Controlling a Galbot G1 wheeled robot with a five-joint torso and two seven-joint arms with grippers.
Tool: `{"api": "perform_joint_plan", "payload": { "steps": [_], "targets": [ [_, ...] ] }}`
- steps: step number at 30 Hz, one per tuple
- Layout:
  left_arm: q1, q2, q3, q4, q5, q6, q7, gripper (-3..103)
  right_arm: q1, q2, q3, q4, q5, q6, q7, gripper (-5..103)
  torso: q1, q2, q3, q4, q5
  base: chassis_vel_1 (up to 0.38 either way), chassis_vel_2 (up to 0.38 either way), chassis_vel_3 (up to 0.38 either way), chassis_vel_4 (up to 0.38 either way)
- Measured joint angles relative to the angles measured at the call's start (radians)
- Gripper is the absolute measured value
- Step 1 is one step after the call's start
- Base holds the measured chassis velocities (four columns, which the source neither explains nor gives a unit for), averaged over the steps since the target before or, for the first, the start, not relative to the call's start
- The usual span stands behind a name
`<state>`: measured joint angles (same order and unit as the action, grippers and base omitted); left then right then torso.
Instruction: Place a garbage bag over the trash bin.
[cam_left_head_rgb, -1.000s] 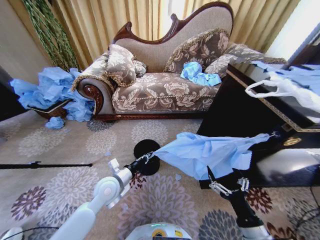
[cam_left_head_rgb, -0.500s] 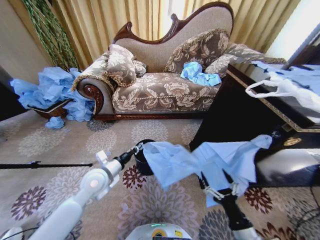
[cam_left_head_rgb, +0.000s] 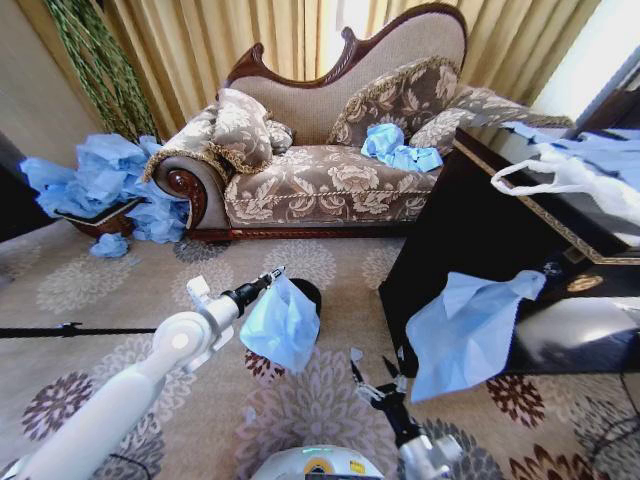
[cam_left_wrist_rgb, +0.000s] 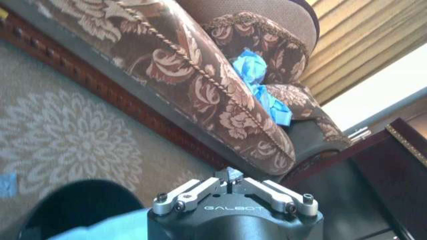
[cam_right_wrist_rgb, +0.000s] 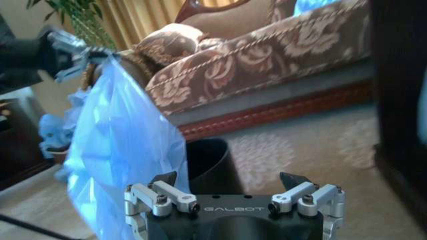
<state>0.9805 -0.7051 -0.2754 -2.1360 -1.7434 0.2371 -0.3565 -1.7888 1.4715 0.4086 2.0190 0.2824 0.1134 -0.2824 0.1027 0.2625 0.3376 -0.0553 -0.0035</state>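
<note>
- Head view, left side: my left arm reaches forward over the patterned carpet (cam_left_head_rgb: 120, 300); my left gripper (cam_left_head_rgb: 272, 277) is pinched together on the top edge of the garbage bag (cam_left_head_rgb: 282, 325).
- The garbage bag hangs limp from that pinch, a crumpled light-blue drape just in front of the trash bin (cam_left_head_rgb: 308, 294). The bin's rim and right side show behind the film; its front is hidden.
- Left wrist view: the fingers meet at a point with a scrap of blue between them; the bin's black mouth is blurred and cut off at the frame edge.
- Centre, low: my right gripper (cam_left_head_rgb: 377, 380) is moving well above the floor, fingers spread apart and holding nothing.
- Right wrist view: bag hanging beside the bin's black wall, its lower end cut off by my own gripper body.
- Right: a second light-blue bag (cam_left_head_rgb: 470, 335) drapes down the front of the dark cabinet (cam_left_head_rgb: 470, 220), well apart from the bin.
</note>
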Motion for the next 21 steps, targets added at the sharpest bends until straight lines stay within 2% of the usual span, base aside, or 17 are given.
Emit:
{"api": "perform_joint_plan", "payload": {
  "steps": [1,4,11,15,21],
  "targets": [
    [0.0,0.0,0.0,0.0,0.0,0.0,0.0,0,0.0,0.0,0.0,0.0,0.0,0.0,0.0,100,0.0,0.0,0.0,0.0,0.0,0.0,0.0,0.0,0.0],
    [-0.086,0.058,0.043,0.008,-0.051,0.009,-0.017,0,0.045,-0.009,-0.066,-0.045,-0.001,-0.009,0.009,100,0.0,0.0,0.0,0.0,0.0,0.0,0.0,0.0,0.0],
    [-0.21,0.124,0.08,0.006,-0.122,0.021,-0.031,0,0.103,-0.007,-0.101,-0.087,-0.009,-0.007,0.007,100,0.0,0.0,0.0,-0.0001,-0.0014,0.0,0.0,0.0,0.0],
    [-0.277,0.148,0.077,0.017,-0.155,0.021,-0.029,0,0.122,-0.019,-0.114,-0.094,-0.007,-0.006,0.003,100,0.0,0.0,0.0,0.0,0.0002,0.0,0.0,0.0,0.0],
    [-0.35,0.17,0.07,0.072,-0.164,0.019,-0.021,0,0.145,-0.041,-0.127,-0.102,-0.001,-0.005,0.003,100,0.0,0.0,0.0,0.0001,0.0005,0.0,0.0,0.0,0.0]
  ]
}}
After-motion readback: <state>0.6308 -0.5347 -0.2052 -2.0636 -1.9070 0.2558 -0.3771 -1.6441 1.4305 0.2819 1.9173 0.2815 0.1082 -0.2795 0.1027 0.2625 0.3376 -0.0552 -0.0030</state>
